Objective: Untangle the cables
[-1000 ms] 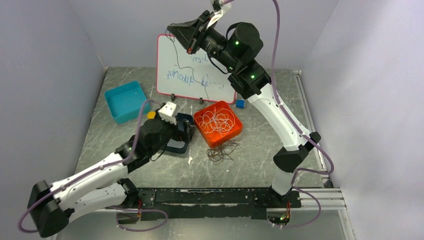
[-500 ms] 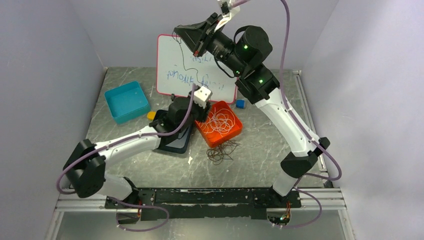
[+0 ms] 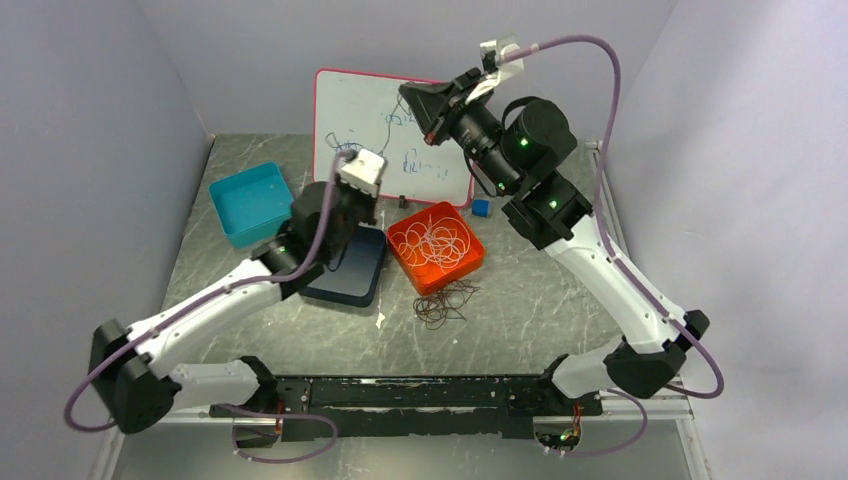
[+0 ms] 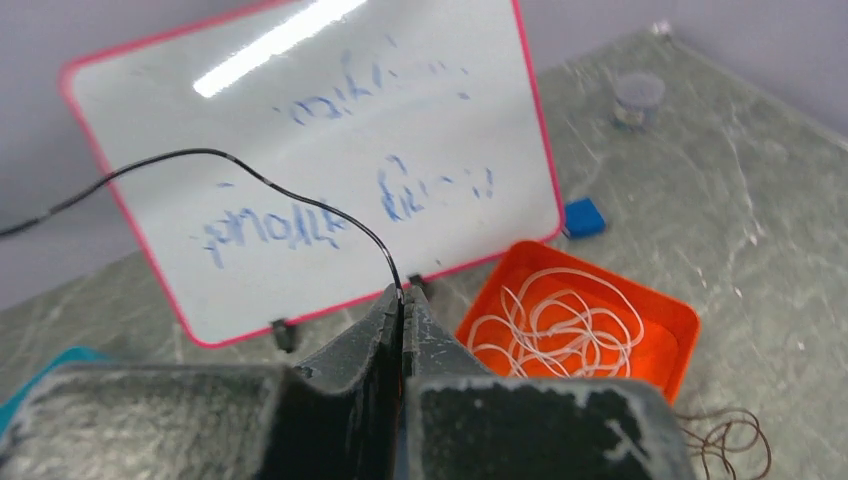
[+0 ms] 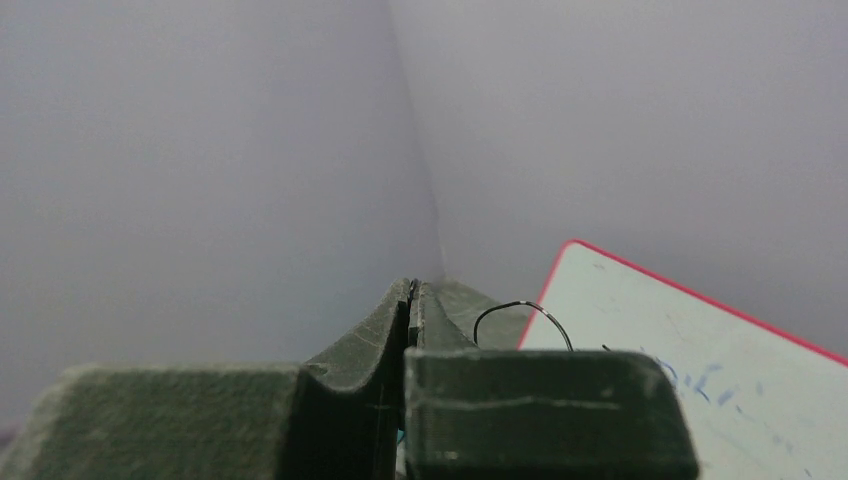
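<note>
White cables [image 3: 440, 240] lie coiled in the orange tray [image 3: 405, 268] at the middle of the worktop [image 3: 520, 310], with brown cables [image 3: 445, 302] loose on its near side. Both grippers are closed above the far edge: the left gripper [image 4: 401, 300] pinches the black cable [image 4: 300, 200], and the right gripper [image 5: 414, 288] apparently holds its other end, though that view is poor. You are separating this strand; next, carry it clear and lay it down alone.
</note>
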